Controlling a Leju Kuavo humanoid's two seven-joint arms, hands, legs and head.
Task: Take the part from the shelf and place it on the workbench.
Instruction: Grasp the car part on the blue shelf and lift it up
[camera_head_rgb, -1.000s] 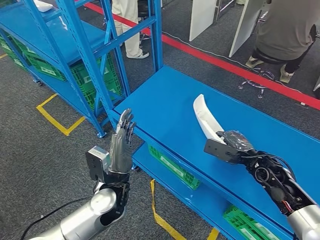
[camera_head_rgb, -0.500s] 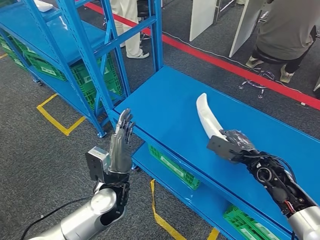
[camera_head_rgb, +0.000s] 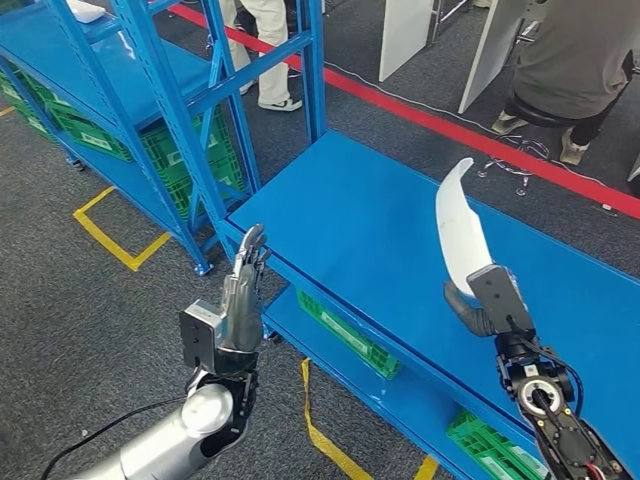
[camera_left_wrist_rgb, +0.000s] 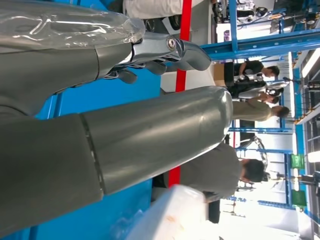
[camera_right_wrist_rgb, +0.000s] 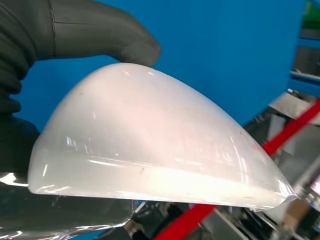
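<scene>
Currently the white part is grasped upright by the right hand's fingers above the desk; released tilted, it could topple or slide. The left hand is held released.

One white curved part, two robot hands, left and right, several green crates, two people nearby.

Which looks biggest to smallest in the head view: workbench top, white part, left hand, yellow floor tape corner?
1. workbench, far the largest.
2. white part, held raised by the right hand.
3. left hand and yellow floor tape corner: similar extent, and the hand sits nearer the camera, so I won't rank them.
</scene>
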